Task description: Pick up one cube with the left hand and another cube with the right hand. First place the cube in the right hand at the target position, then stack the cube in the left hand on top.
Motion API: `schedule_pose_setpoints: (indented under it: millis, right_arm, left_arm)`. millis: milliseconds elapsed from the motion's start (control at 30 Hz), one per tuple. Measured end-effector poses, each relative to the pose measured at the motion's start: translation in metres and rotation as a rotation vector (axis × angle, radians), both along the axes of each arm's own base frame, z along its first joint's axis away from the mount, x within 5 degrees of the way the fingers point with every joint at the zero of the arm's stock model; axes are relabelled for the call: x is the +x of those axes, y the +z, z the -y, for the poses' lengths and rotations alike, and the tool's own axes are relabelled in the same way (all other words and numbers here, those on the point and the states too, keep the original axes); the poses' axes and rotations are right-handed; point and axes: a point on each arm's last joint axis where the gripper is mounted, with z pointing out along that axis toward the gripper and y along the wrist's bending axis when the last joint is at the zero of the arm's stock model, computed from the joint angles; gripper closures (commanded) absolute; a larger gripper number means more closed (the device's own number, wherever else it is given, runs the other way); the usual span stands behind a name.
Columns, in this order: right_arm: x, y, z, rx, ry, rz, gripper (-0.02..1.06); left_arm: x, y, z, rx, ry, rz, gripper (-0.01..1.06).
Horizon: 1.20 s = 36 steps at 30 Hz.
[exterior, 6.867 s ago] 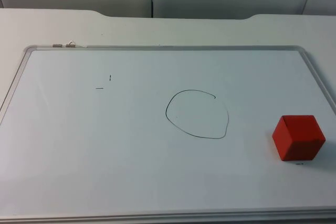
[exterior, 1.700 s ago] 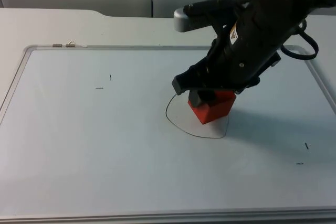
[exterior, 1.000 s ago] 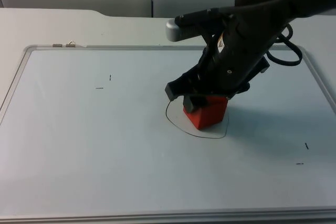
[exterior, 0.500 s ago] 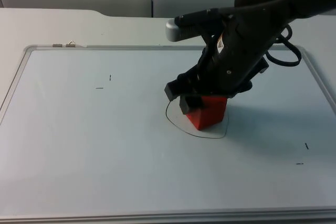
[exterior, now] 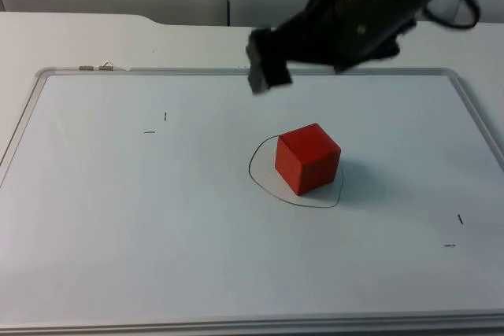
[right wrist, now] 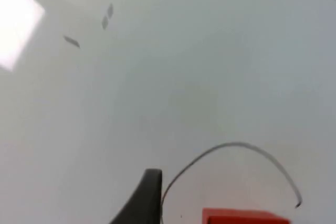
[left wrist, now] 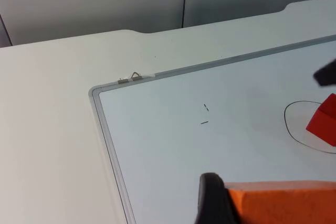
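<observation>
A red cube [exterior: 308, 159] sits alone inside the hand-drawn black circle [exterior: 261, 182] near the middle of the whiteboard [exterior: 118, 234] that lies on the white desk [exterior: 79, 37]. It stands flat on the board with 1 corner turned toward the near edge, and nothing touches it. In the right wrist view the top of this cube [right wrist: 245, 216] shows just beside the circle's line [right wrist: 236, 148].

The right pincer [exterior: 268, 68] hangs in the air above the board's far edge, up and away from the red cube and well apart from it. 1 dark finger [right wrist: 144, 198] shows in the right wrist view; this pincer stands part open.

The left pincer [left wrist: 262, 208] holds an orange cube [left wrist: 283, 203]: a black finger [left wrist: 212, 200] lies against the cube's side in the left wrist view. From there it looks across the board's far left corner, where 2 small metal clips [left wrist: 131, 78] sit on the frame. The red cube [left wrist: 324, 121] and part of the circle [left wrist: 294, 132] lie farther along the board.

A few short pen marks [exterior: 156, 123] dot the board's left half, and 2 more [exterior: 455, 230] lie near its right edge.
</observation>
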Motion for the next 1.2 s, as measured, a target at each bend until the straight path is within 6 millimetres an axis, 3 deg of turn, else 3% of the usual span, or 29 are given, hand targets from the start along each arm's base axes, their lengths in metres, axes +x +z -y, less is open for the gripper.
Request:
schedule_pose_setpoints:
  millis: [133,167,300,333,467,500,733,867,1067,1200]
  right_arm:
    - [-0.030,0.099,0.021,0.100,0.044,0.225,0.10]
    - [-0.030,0.099,0.021,0.100,0.044,0.225,0.10]
    - [-0.076,0.177,0.053,0.166,0.067,0.399,0.10]
    - [-0.076,0.177,0.053,0.166,0.067,0.399,0.10]
    - [-0.125,0.223,0.088,0.168,0.089,0.502,0.10]
    - [-0.125,0.223,0.088,0.168,0.089,0.502,0.10]
    - [-0.176,0.257,0.121,0.226,0.105,0.588,0.10]
    - [-0.194,0.255,0.133,0.226,0.117,0.612,0.10]
    - [-0.212,0.231,0.145,0.212,0.131,0.628,0.10]
    - [-0.224,0.233,0.153,0.228,0.129,0.658,0.10]
  left_arm:
    - [0.000,0.000,0.000,0.000,0.000,0.000,0.83]
    - [0.000,0.000,0.000,0.000,0.000,0.000,0.83]
    - [0.000,0.000,0.000,0.000,0.000,0.000,0.83]
    - [0.000,0.000,0.000,0.000,0.000,0.000,0.83]
    - [0.000,0.000,0.000,0.000,0.000,0.000,0.83]
    - [0.000,0.000,0.000,0.000,0.000,0.000,0.83]
    - [0.000,0.000,0.000,0.000,0.000,0.000,0.83]
    - [0.000,0.000,0.000,0.000,0.000,0.000,0.83]
    - [0.000,0.000,0.000,0.018,-0.012,0.008,0.83]
    - [0.000,0.001,0.001,0.009,-0.022,0.015,0.83]
